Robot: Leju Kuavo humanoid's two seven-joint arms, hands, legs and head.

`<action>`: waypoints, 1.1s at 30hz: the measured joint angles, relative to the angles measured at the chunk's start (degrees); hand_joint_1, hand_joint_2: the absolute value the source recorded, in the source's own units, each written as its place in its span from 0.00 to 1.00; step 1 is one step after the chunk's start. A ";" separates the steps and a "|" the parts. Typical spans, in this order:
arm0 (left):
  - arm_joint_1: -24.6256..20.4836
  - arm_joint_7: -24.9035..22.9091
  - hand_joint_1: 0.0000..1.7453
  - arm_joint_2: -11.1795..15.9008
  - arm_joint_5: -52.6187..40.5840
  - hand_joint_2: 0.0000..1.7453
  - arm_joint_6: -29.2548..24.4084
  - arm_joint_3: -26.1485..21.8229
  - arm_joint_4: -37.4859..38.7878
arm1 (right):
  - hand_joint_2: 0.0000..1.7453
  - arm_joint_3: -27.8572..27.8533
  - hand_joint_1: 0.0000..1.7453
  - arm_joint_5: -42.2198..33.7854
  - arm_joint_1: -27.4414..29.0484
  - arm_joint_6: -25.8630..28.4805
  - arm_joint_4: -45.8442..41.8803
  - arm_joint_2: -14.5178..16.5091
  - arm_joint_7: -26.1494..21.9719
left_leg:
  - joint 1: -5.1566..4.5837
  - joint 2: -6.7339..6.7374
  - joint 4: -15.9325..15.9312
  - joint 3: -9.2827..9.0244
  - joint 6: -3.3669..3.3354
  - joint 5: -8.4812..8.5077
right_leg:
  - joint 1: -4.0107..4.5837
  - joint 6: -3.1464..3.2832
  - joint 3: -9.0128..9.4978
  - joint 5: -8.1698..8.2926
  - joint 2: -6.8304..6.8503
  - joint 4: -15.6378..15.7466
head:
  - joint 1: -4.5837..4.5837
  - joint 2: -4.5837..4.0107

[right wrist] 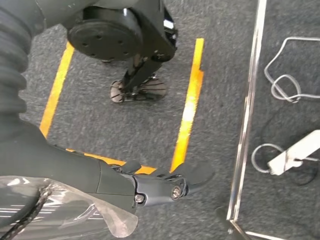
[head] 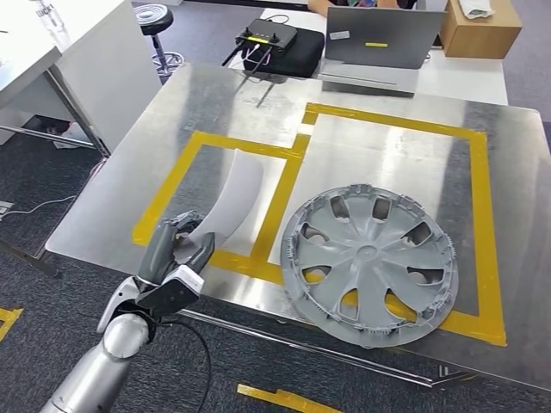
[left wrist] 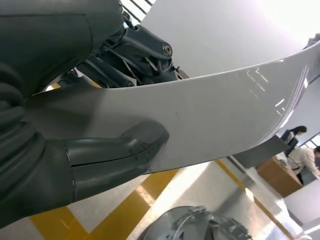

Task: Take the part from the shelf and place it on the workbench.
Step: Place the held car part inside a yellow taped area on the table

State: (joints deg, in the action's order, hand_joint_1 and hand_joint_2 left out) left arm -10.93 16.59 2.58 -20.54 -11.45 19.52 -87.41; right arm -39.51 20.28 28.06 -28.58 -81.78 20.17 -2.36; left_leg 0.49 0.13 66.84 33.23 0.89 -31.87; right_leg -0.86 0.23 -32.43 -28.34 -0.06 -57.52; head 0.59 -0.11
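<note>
- The left hand (head: 174, 258) holds the white curved panel (head: 232, 200) by its near end — in the left wrist view the thumb (left wrist: 117, 155) presses on one face and the darker fingers (left wrist: 132, 55) close on the other.
- From the fingers the panel runs up and away over the tabletop (head: 403, 163), its long axis pointing away from the robot and bending slightly rightward; the far end sits over the left yellow-taped box (head: 185, 159).
- Whether the panel's far end touches the tabletop or floats just above it, I cannot tell.
- My judgement: the placing step is close, and what it turns on is lowering the panel along that axis so it settles inside the tape before the fingers let go.
- The right hand (right wrist: 166, 185) hangs over the grey floor (right wrist: 219, 75), holding nothing, fingers loosely extended — well apart from the panel, so the left hand is the nearer one.
- To the right of the fingers, a grey wheel cover (head: 369, 262) lies flat in the larger taped box.
- Farther off: a laptop (head: 380, 43).
</note>
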 joint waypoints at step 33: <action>-21.77 -20.50 0.00 -0.51 -45.07 0.00 5.58 15.05 26.57 | 0.00 0.11 0.00 4.72 -2.29 0.24 5.96 0.02 -2.27 | -1.24 -0.55 -8.05 3.40 -2.26 7.76 | 0.97 -1.12 5.41 -4.28 -0.56 2.05 | -0.10 0.00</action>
State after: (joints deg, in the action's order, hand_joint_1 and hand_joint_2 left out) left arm -32.69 -3.91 2.07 -65.61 -5.87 34.57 -60.83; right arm -39.40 24.99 25.77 -28.34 -75.82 20.20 -4.63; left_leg -0.75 -0.42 58.80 36.63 -1.38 -24.10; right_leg 0.11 -0.89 -27.02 -32.62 -0.62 -55.47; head 0.48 -0.11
